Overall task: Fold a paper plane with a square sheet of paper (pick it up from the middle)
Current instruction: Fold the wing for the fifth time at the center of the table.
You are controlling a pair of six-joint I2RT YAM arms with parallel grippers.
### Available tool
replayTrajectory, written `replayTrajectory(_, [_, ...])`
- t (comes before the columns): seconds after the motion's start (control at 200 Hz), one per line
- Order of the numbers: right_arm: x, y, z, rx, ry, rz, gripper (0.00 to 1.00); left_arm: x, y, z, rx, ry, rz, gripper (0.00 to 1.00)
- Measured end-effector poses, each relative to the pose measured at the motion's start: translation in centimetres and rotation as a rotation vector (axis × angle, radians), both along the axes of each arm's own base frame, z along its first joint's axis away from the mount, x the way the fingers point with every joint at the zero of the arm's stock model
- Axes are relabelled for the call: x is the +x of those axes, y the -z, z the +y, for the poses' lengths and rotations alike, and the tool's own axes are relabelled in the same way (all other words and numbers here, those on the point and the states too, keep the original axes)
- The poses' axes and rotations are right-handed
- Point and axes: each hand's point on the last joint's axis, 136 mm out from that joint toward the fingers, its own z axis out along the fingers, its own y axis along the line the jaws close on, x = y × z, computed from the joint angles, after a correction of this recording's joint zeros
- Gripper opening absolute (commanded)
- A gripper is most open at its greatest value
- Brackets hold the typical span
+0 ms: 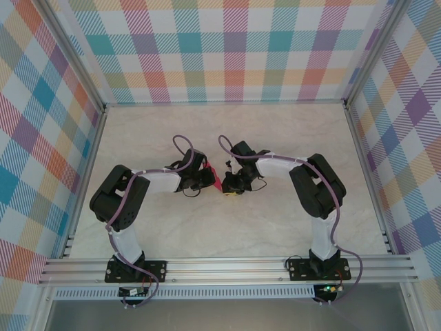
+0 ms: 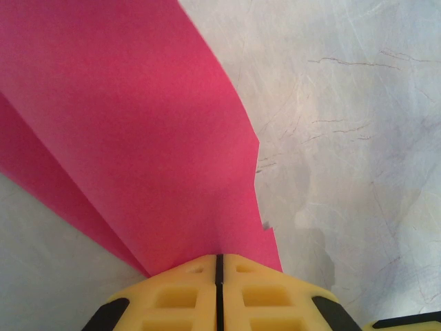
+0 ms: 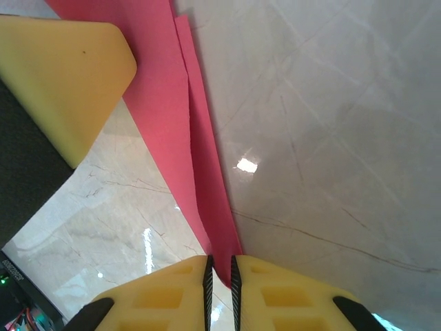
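Sheet of paper sits mid-workspace, folded into layers and strung between the two arms. It looks lifted off the table.

Left gripper is clamped tight on one end. Right gripper has a narrow strip loose between its jaws, still part open.

Risks as I see them:
- The right grip would sit close to the paper's edge, so an outward pull could slip it free or tear the thin sheet.
- If I move the arms unevenly, the layers shear and the crease runs crooked.
- The grippers are near each other, so a careless wrist twist could make them collide.
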Motion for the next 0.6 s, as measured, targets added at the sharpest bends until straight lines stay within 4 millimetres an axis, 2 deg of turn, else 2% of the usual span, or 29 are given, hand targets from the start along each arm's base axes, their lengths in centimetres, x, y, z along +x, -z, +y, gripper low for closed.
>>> replayTrajectory(0.6, [0.16,0.49,-0.12,-0.018,-0.009,-0.007,0.07,0.0,0.02,0.01,0.0,0.0,0.0,0.09])
